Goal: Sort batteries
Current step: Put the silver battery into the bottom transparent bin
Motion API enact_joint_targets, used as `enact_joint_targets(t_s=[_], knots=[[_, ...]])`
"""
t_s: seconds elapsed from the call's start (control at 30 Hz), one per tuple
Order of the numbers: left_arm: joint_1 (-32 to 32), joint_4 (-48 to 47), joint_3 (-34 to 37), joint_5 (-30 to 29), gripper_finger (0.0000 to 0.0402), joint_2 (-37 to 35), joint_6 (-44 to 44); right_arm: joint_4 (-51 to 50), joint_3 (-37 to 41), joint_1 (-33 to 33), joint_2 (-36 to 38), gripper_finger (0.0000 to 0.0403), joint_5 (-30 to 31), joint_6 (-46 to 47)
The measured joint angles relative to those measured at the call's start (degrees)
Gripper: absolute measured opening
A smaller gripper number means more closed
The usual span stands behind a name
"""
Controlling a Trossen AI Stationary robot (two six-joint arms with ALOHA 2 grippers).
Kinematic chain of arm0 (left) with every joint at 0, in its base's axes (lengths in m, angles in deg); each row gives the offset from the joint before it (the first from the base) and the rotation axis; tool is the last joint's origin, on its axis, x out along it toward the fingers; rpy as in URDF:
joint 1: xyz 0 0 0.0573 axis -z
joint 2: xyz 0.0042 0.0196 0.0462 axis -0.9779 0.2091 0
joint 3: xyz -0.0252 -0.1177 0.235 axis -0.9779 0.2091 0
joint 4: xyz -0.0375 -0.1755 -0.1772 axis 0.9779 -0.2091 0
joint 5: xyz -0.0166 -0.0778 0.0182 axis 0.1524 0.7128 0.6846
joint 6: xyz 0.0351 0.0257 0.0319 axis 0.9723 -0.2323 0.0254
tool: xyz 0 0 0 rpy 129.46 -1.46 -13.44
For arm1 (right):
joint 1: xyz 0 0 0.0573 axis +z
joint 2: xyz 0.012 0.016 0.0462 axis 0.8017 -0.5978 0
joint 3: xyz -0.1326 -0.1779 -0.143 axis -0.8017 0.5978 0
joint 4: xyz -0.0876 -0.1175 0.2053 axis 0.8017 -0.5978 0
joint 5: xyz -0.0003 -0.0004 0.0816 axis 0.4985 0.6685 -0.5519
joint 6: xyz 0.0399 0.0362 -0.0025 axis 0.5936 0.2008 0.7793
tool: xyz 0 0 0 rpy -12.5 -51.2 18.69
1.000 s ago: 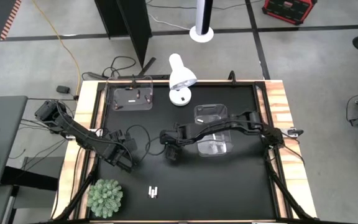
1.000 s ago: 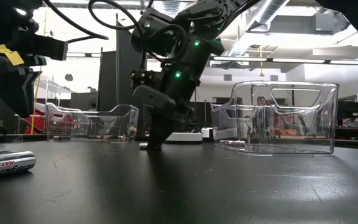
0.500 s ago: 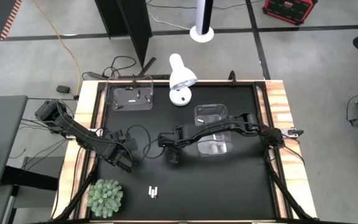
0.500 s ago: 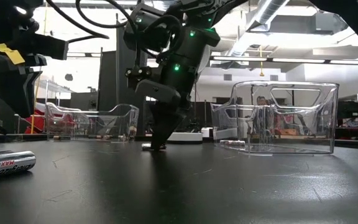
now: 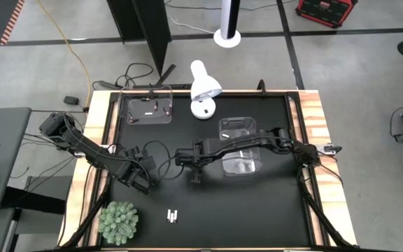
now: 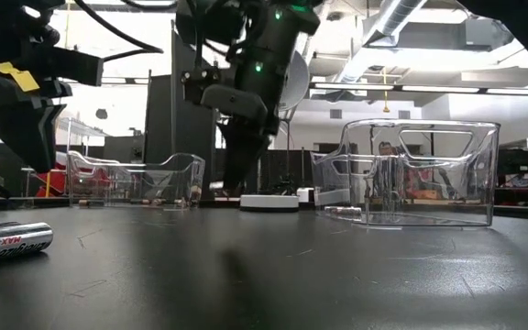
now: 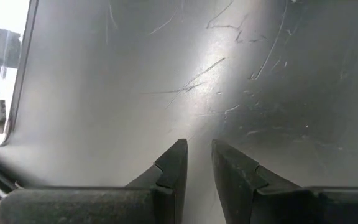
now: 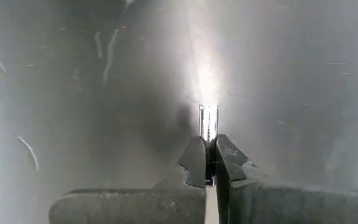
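Observation:
My right gripper (image 5: 194,176) hangs over the middle of the black table (image 5: 257,210), shut on a slim silver battery (image 8: 208,119). The low view shows its fingers (image 6: 234,170) well above the surface. Two or three more batteries (image 5: 172,216) lie on their sides near the front edge, and they show large in the low view (image 6: 9,243). My left gripper (image 5: 140,183) waits at the table's left, its fingers (image 7: 174,163) a narrow gap apart over bare table with nothing between them. My right gripper pinches the silver battery between its two fingertips, by the battery's near part (image 8: 208,139) in the right wrist view. The battery lies about level across the fingers, and its free end (image 8: 208,112) sticks out to the side. The fingers point steeply down. The battery hangs clear of the table.
A clear bin (image 5: 147,110) with a few batteries stands at the far left, and another clear bin (image 5: 241,159) sits under the right arm. A white lamp (image 5: 203,87) stands at the far edge and a green plant (image 5: 119,222) at the near left corner.
My right gripper has risen from the table, still shut, and the battery that lay at its fingertips on the surface has come up with it, lifted clear. It has also drifted slightly toward the table's left edge.

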Motion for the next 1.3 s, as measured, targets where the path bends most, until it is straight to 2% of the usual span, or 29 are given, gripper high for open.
enact_joint_targets(t_s=[0.17, 0.57, 0.73, 1.03, 1.13, 1.3], knots=[[0.00, 0.14, 0.00, -0.13, 0.0070, 0.00, 0.02, -3.65, -2.51, 0.46, 1.59, 0.0010, 4.39, -0.42], [1.13, 0.28, 0.00, -1.22, 0.0070, 0.00, -0.12, -7.50, -0.70, -0.05, 10.36, 0.0010, 11.11, -0.14], [2.66, 0.43, 0.00, -1.45, 0.0070, 0.00, -0.69, -6.55, 7.79, -0.71, 18.42, 0.0010, 12.16, 3.04], [3.39, 2.33, 0.00, -2.59, 0.0070, -0.02, 0.33, -1.82, 31.49, -3.64, 36.83, 0.0010, 13.11, 12.13], [2.94, 4.07, 0.00, -2.94, 0.0070, -0.02, 1.98, 2.29, 37.77, -5.81, 39.13, 0.0010, 10.51, 13.15], [2.25, 6.10, 0.00, -2.98, 0.0070, -0.02, 2.97, 6.99, 43.79, -9.71, 38.25, 0.0010, 6.33, 10.81]])
